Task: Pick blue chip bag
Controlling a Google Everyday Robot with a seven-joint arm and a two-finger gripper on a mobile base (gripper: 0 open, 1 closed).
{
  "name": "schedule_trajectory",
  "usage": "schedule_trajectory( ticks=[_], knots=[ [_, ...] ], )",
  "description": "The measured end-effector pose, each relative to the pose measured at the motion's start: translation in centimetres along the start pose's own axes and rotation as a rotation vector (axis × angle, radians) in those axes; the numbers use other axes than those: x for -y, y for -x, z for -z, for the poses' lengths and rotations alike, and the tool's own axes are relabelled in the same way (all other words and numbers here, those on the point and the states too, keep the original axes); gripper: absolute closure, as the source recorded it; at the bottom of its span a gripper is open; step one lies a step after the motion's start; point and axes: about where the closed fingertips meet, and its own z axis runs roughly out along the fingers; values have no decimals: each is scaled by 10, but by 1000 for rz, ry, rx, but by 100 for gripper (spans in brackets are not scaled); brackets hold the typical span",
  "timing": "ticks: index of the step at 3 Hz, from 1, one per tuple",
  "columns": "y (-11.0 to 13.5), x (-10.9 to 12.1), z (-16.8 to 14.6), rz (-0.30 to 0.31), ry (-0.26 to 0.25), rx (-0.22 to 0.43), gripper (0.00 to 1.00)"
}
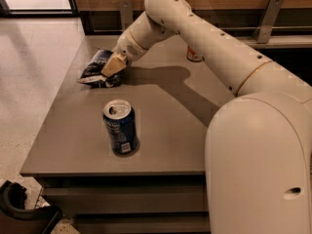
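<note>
floor (29,77): pale, speckled, along the left side. dark curved object (19,209) at the bottom left corner, below the table edge; cannot identify it.

table (165,145): flat grey-brown top, fills the middle.

blue chip bag (96,69): lies at the far left part of the table, close to the left edge. crumpled, dark blue with white print, resting flat on the surface.

gripper (113,66): down on the right end of the bag, its tan tip touching the foil. cannot tell whether it is spread or pinching the bag; the contact side is hidden.

blue soda can (120,126): upright, silver top, nearer the front of the table, apart from the bag and to its right.

arm (214,43): cream-coloured, reaches from the right across the table top down to the bag; casts a dark shadow on the table.

red can (194,55): at the back of the table, partly hidden behind the arm.

robot body (263,169): large cream shell, fills the lower right.
</note>
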Motion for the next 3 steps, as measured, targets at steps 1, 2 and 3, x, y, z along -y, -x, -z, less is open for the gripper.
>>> schedule_trajectory(
  ticks=[1, 2, 3],
  knots=[
    [18, -8, 39, 46, -50, -5, 100],
    [49, -21, 95, 112, -121, -23, 100],
    [63, -27, 118, 143, -150, -26, 100]
  ],
)
